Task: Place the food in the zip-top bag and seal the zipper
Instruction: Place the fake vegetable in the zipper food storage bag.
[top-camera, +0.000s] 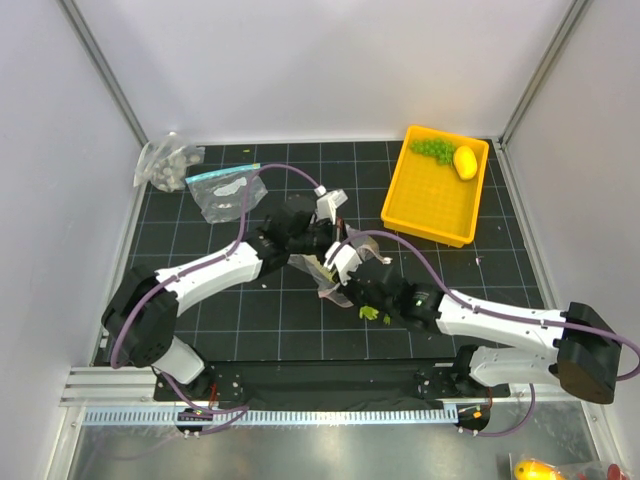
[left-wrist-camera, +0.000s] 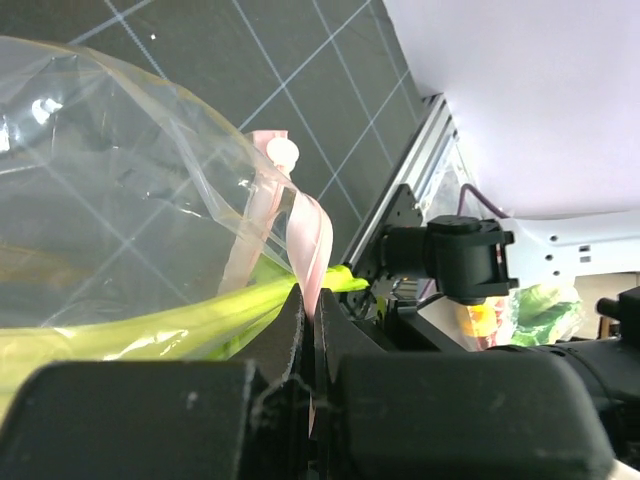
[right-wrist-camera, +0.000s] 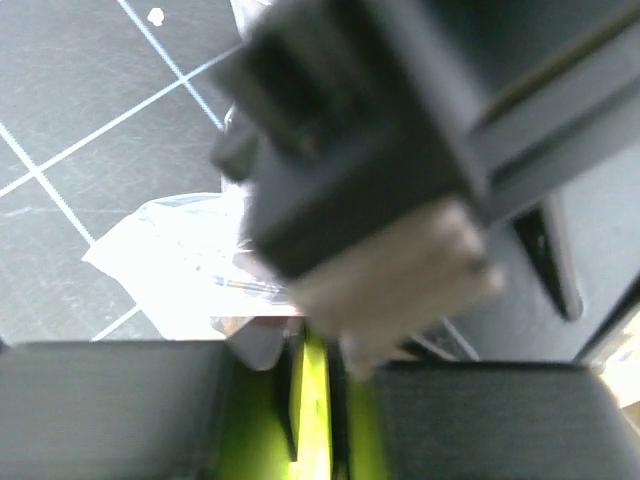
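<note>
Two grips: the left gripper (left-wrist-camera: 312, 310) pinches the zip-top bag's (left-wrist-camera: 120, 190) pink zipper (left-wrist-camera: 305, 240), the right gripper (right-wrist-camera: 312, 380) clamps the leek's (left-wrist-camera: 150, 330) green end.

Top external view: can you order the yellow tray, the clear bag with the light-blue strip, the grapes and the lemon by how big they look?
1. yellow tray
2. clear bag with the light-blue strip
3. grapes and lemon: they look about alike, so I do not rank them.
</note>
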